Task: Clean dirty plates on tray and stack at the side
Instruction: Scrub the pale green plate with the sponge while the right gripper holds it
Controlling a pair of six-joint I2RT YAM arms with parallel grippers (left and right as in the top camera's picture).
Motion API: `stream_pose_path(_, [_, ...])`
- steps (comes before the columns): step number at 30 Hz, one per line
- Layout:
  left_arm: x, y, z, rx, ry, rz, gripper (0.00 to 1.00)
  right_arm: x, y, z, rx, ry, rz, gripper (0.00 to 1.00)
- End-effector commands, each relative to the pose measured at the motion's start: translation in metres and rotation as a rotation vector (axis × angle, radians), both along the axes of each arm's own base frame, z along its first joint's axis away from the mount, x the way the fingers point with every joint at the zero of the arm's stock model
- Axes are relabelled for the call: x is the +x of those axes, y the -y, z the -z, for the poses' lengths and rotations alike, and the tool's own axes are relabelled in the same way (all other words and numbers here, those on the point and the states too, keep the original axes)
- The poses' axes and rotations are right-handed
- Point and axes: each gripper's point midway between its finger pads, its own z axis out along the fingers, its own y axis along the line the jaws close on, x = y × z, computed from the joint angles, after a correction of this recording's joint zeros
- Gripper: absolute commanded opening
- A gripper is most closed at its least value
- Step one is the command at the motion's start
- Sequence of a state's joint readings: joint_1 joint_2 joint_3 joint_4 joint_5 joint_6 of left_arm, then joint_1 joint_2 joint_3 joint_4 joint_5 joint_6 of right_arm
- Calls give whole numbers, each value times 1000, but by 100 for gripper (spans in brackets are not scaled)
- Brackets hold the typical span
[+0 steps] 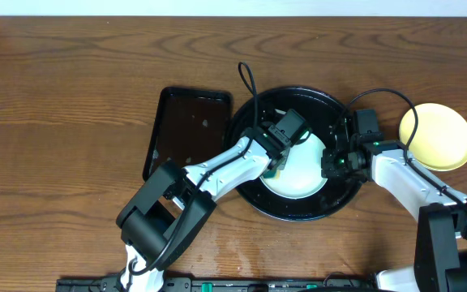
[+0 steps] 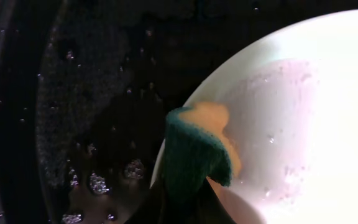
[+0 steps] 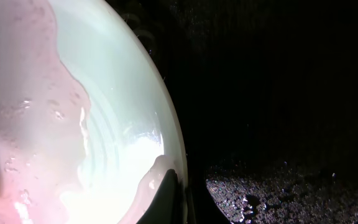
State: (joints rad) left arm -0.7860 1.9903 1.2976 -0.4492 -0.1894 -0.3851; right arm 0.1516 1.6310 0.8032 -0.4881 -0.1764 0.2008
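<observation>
Two arms meet over the round black tray [image 1: 259, 203] in the overhead view. A white plate [image 1: 298, 174] lies inside it, a little right of the middle. The left claw [image 1: 279, 161] is closed on a sponge [image 1: 273, 171] at the plate's left edge. The right claw [image 1: 329, 165] sits at the plate's right edge. A yellow plate [image 1: 438, 136] rests on the table [image 1: 63, 105], just right of the tray and outside it. A rectangular tray [image 1: 186, 130] lies to the left of the round one.

Left wrist: the green and yellow sponge, pinched between the dark fingers, presses on the plate's rim. A pinkish wet film covers the plate. Droplets dot the black tray.

Right wrist: the claw is pinched narrow on the plate's rim, one dark finger lying on top of it. The pink film spreads across the plate's middle.
</observation>
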Motion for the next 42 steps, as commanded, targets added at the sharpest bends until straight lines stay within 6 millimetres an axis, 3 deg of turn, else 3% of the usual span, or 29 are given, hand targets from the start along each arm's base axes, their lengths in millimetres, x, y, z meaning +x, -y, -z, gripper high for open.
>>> stream_pose_path(1, [-21,-4,38,-75,-173,-29,8,-19,12,22,-78,-80,-8,1])
stream_pose_path(5, [-41,59,26,-393,-315,-5,8,-19,12,22,-78,-80,-8,1])
stream_pose_path(9, [-57,97,20,-526,-369,10,8,-19,12,22,-78,-80,-8,1])
stream_pose_path(14, [-75,115,32,-525,-391,39,8,-20,12,22,-78,-81,-8,1])
stream_pose_path(23, [-94,120,25,-596,-531,67,8,-20,12,22,-79,-81,-8,1])
stream_pose_path(28, [-107,102,35,-518,-588,39,9,-20,12,22,-78,-82,-8,1])
stream_pose_path(30, [-103,89,41,-467,-580,-3,8,-20,12,22,-79,-84,-8,1])
stream_pose_path(37, [-48,4,62,-229,-417,-208,8,-21,12,22,-79,-86,-8,1])
stream_pose_path(42, [-11,-54,56,-117,-322,-317,8,-21,12,22,-79,-85,-8,1])
